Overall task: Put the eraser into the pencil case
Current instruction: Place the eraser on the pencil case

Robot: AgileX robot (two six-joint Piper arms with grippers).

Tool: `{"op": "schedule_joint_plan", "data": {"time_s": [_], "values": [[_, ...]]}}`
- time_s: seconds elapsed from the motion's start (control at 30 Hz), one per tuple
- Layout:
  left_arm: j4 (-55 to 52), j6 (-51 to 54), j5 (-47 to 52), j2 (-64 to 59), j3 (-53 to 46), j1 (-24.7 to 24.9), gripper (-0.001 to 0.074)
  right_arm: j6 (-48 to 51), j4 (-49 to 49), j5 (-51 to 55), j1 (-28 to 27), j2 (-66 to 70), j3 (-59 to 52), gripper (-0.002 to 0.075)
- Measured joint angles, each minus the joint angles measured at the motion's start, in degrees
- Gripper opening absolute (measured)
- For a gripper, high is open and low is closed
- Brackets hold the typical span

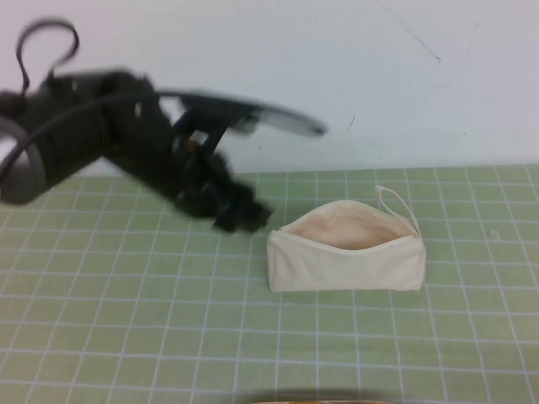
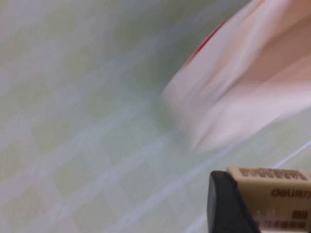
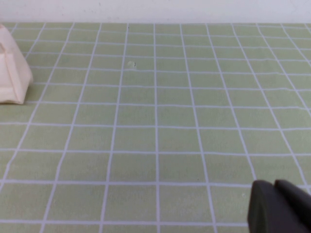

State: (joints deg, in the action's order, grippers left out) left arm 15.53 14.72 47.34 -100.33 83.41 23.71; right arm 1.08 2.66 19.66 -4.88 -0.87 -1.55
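Here, left gripper point(image 1: 240, 215) clasping eraser point(image 2: 272, 196) beside open pencil case point(image 1: 345, 252), right gripper point(image 3: 279, 206) low.

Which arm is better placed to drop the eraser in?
Left. The left gripper already holds the eraser beside the open pencil case; the right gripper is low over bare mat.

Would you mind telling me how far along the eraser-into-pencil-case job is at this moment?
Done: the pencil case lies unzipped on the green mat, its mouth open. In hand: the left gripper, just left of the case, holds the eraser, as the left wrist view shows. Left: move over the opening and drop the eraser inside. The right gripper sits low over bare mat, away from the case.
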Motion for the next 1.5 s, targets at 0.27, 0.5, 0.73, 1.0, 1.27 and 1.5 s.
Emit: {"op": "schedule_joint_plan", "data": {"time_s": [0.27,0.5,0.73,1.0,1.27,1.5], "values": [[6.0,6.0,-6.1,-3.6,10.1,8.5,0.0285,0.0,0.0,0.0,0.0,0.0,0.0,-0.0001],[1.9,1.3,-9.9,-13.1,12.6,9.5,0.0335,0.0,0.0,0.0,0.0,0.0,0.0,-0.0001],[-1.1,-1.7,-12.0,-13.5,12.9,9.5,0.0482,-0.1,0.0,0.0,0.0,0.0,0.0,-0.0001],[-3.9,-1.6,-7.7,-2.1,12.4,9.5,0.0084,-0.1,-0.1,0.0,0.0,0.0,0.0,-0.0001],[-3.8,-1.6,-7.1,17.3,-0.5,9.5,0.0003,-0.1,-0.1,0.0,0.0,0.0,0.0,-0.0001],[2.6,-5.9,3.2,26.3,-8.9,9.5,0.0,-0.1,-0.1,0.0,0.0,0.0,0.0,-0.0001]]}}
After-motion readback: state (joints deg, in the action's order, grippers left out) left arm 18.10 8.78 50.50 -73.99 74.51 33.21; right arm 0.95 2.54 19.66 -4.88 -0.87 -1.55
